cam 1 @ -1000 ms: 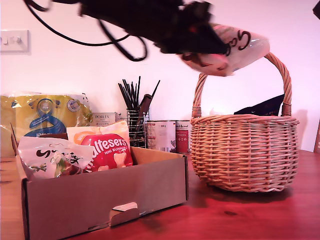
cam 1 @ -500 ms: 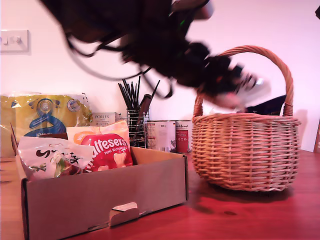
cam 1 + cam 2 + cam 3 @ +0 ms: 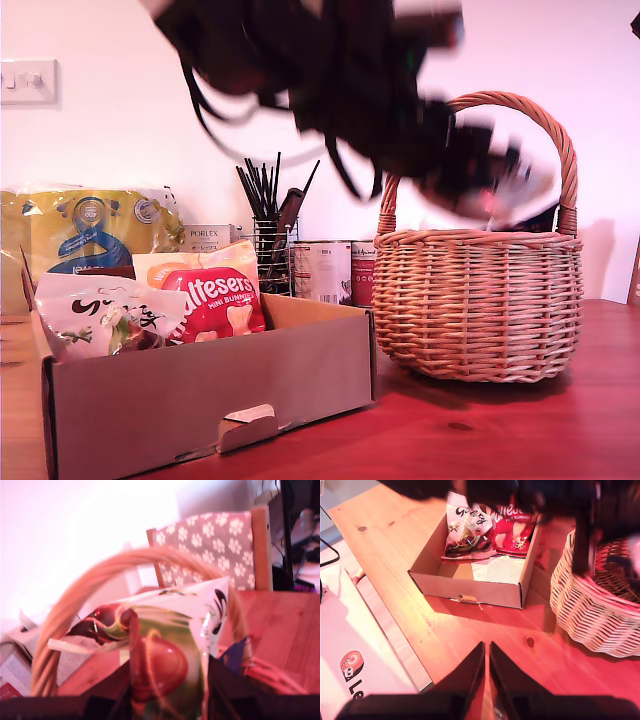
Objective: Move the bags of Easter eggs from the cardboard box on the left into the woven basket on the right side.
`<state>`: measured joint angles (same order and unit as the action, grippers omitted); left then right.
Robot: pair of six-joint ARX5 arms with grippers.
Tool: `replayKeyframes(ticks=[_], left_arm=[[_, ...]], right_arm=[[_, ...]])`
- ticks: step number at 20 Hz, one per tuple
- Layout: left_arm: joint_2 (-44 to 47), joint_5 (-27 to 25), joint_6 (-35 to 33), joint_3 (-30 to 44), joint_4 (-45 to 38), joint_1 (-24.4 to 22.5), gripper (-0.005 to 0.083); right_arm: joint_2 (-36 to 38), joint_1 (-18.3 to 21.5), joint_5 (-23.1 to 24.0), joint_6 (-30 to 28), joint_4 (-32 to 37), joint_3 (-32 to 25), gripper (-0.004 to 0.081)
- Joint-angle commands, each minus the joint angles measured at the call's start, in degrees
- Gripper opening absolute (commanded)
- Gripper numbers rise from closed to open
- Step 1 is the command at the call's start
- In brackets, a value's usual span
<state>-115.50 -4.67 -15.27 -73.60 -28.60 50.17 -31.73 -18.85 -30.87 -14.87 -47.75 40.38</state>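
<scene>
**White pouch being carried over the basket**

In the exterior view, a blurred arm is being held across the top of the frame, its end hanging under the handle of the woven basket [image 3: 478, 305], at the exterior view's right. A pale smear is being carried there; its detail is being lost to motion blur. A dark pouch edge is just showing above the basket rim, so part of the job is judged done. In the cardboard box [image 3: 205, 395], a Maltesers bag [image 3: 212, 298] and a white Galaxy bag [image 3: 105, 318] are waiting.

In the first wrist view, my first gripper [image 3: 167, 690] is being kept clamped on a white bag with green and red print [image 3: 165, 645], with the basket handle arching close in front. The fingers themselves are showing at the bottom of the frame.

In the second wrist view, my second gripper [image 3: 486, 672] is being held with jaws almost touching, nothing between them, above bare table [image 3: 470, 630]. The basket's contents are being hidden by the other arm.
</scene>
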Motion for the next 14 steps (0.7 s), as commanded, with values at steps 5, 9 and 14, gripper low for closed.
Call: replayKeyframes(ticks=[5,9,14], left_arm=[[-1.2,-1.38,0.2,-0.42,-0.15,0.09,0.0302],[-1.2,-1.36,0.33,-0.46,-0.11,0.24,0.0603],[-0.96,-1.4,0.26,-0.92,-0.11,0.44,0.0549]], right_arm=[[0.04,-0.2,-0.07,-0.13,0.31,0.9,-0.0013],[0.04,-0.2,-0.09,-0.13,0.31,0.9,-0.0013],[0.04,-0.22,-0.15,-0.13,0.28,0.9,-0.0013]])
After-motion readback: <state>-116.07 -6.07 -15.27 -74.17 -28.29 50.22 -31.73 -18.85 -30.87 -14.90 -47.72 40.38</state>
